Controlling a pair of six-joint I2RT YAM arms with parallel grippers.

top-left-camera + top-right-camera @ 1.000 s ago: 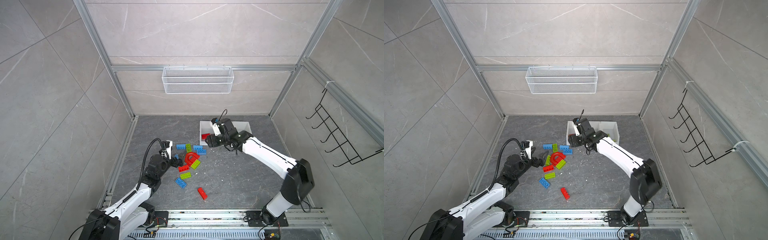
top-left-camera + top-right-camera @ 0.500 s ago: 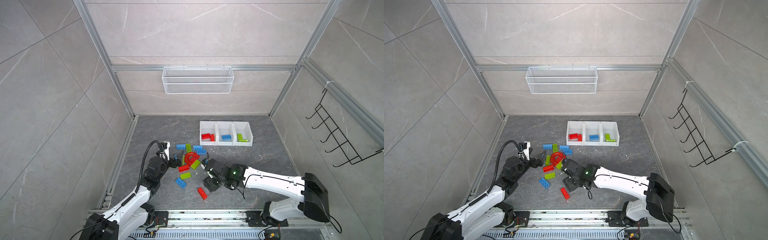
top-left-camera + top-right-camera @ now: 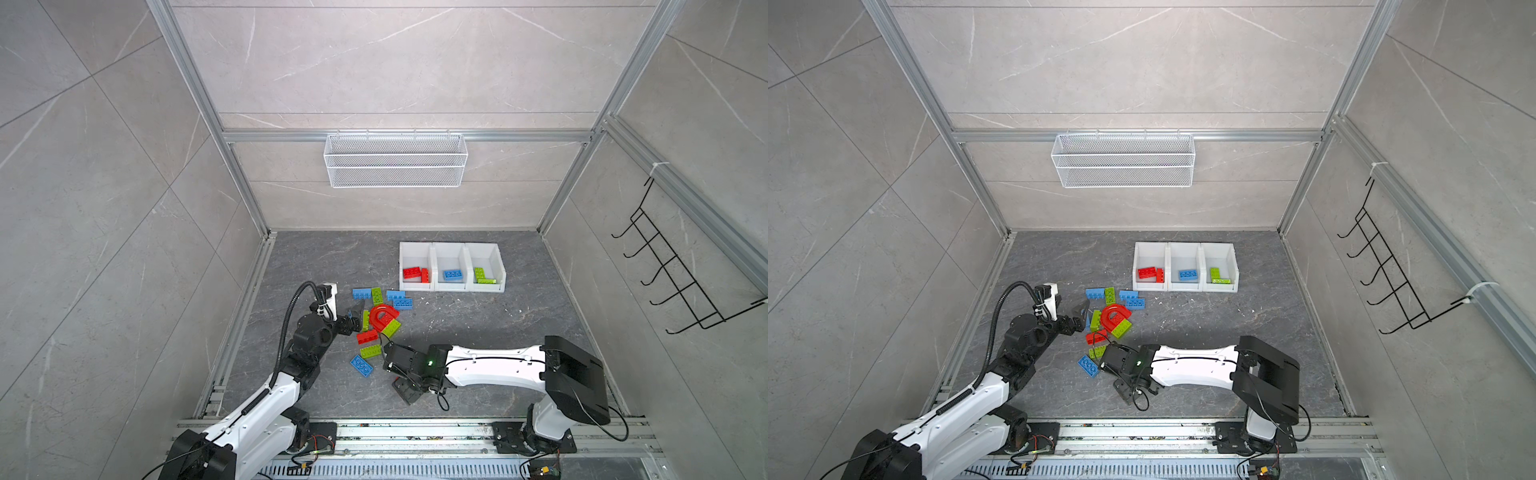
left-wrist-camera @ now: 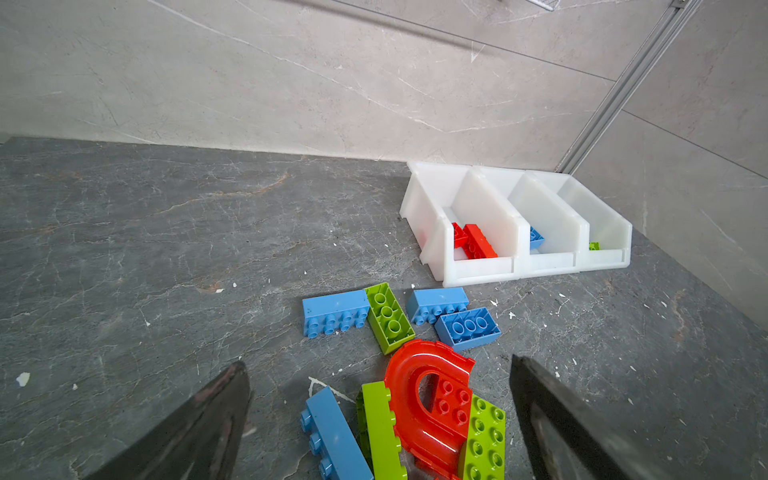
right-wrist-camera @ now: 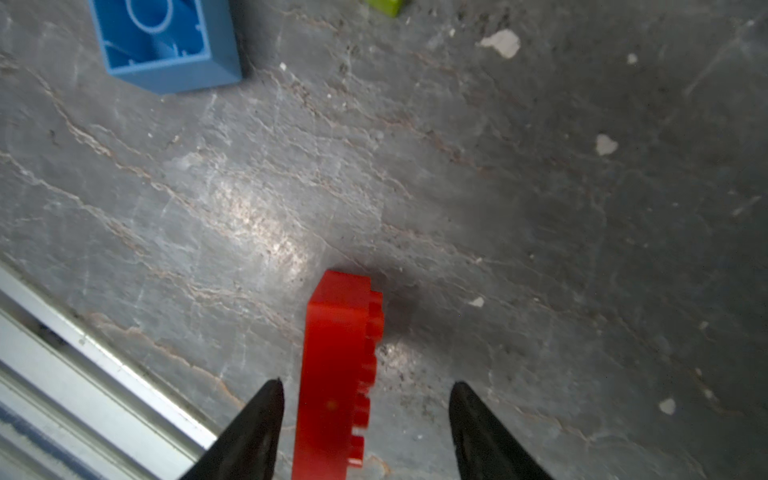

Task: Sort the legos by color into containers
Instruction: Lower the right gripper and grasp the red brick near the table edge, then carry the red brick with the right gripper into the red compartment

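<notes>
Red brick [image 5: 336, 365] — a long studded lego lying on its side on the grey slate floor [image 5: 540, 187]. Only the right wrist view shows it, between the fingertips of the right gripper [image 5: 365, 384], whose jaws are partly spread; floor shows on both sides of the brick and neither pad touches it. In both top views the right gripper [image 3: 406, 390] covers that brick. The same wrist view shows an upturned blue brick [image 5: 166, 41] well apart and the aluminium front rail [image 5: 83, 357] near on one side, leaving little room there. Left gripper [image 4: 374, 368]: jaws at full spread, holding nothing, poised at the left edge of the pile. Its wrist view gives the red arch [image 4: 428, 399] lying partly over two lime green bricks [image 4: 380, 428], a long blue brick [image 4: 332, 436] just beside them — detail too small in the top views. Containers [image 3: 433, 246]: three joined white bins near the back wall. A top view looks into them: two red bricks [image 3: 415, 273] in the left bin, a single blue brick [image 3: 453, 274] in the middle, two green bricks [image 3: 483, 276] in the right. A strip of bare floor separates the bins from the pile's nearest blue pair [image 3: 402, 300], and open floor spreads right of the pile. White wire basket [image 3: 395, 160] on the back wall; black hook rack [image 3: 681, 282] on the right wall.
</notes>
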